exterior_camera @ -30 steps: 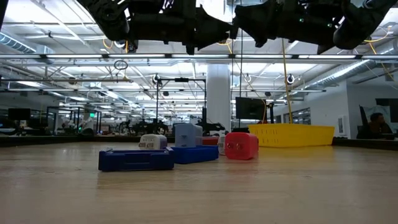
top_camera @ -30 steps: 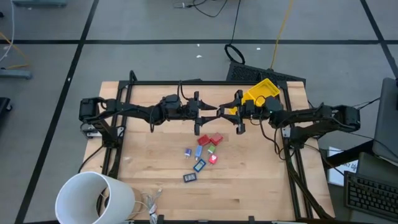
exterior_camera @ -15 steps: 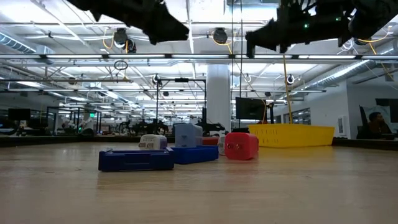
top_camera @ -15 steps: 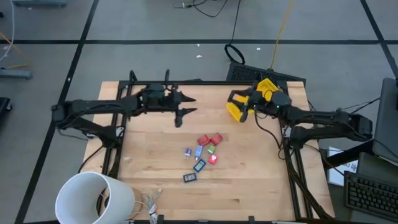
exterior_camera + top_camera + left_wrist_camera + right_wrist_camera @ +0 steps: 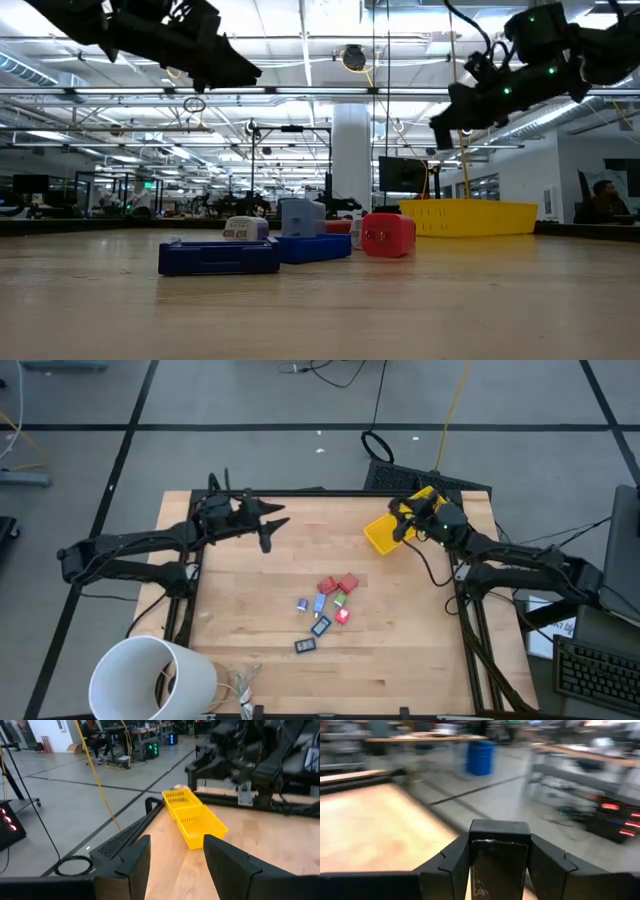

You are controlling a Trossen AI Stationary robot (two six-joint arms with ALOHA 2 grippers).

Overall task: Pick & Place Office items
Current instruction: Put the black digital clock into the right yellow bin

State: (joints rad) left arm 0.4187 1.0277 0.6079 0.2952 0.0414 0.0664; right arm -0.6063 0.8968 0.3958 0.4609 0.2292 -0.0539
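High view first: shows the left gripper (image 5: 270,526) hanging above the far-left part of the wooden table (image 5: 420,650), well apart from anything to pick. In the left wrist view, part open, with bare wood and the yellow bin (image 5: 196,821) showing through the gap and nothing held. Places the right gripper (image 5: 408,520) over the far-right corner, just above that bin's near end; closed on a dark, boxy item.

Finds the other office items (image 5: 325,605) all loose in one tight cluster mid-table, well apart from both arms: two red blocks (image 5: 338,584), a green bit (image 5: 339,600), a pink-red bit (image 5: 342,616), small blue pieces (image 5: 311,603), a blue-framed rectangle (image 5: 321,626) and a black-framed one (image 5: 305,645).

Likely trouble from here:
- Pieces nearly touching, so wide jaws coming down on one could nudge or scatter its neighbours.
- Flat framed rectangles lying low on the wood, hard to get under; could slip out or skate away.
- Right arm low over the bin; could clip the rim and shove the light bin off its spot.

Materials: smooth pale wood planks; the bin thin yellow plastic with slotted walls, long and rectangular; the items hard, glossy plastic, boxy or flat, sharp-edged.
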